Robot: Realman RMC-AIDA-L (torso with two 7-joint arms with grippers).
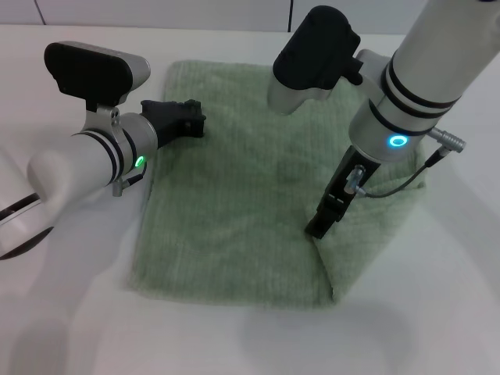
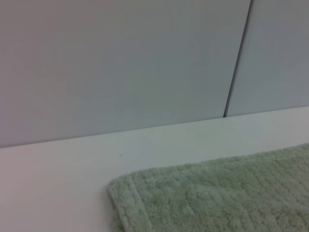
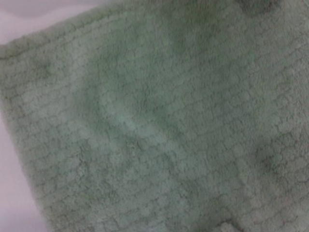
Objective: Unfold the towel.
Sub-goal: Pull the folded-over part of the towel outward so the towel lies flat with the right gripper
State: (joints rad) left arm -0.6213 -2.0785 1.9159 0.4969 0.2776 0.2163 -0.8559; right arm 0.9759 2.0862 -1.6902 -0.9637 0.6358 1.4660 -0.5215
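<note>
The pale sage-green towel (image 1: 234,195) lies on the white table; its front right corner is folded over onto it as a flap (image 1: 375,226). My right gripper (image 1: 320,225) points down at the flap's inner edge near the front right and is shut on the towel there. The right wrist view is filled with the towel's ribbed surface (image 3: 154,125). My left gripper (image 1: 183,117) rests closed at the towel's far left edge, pointing towards it. The left wrist view shows the towel's far left corner (image 2: 203,198) and no fingers.
The white table (image 1: 78,312) runs all round the towel. A pale wall with a vertical seam (image 2: 236,63) rises just behind the table's back edge. My left forearm (image 1: 78,164) lies over the table left of the towel.
</note>
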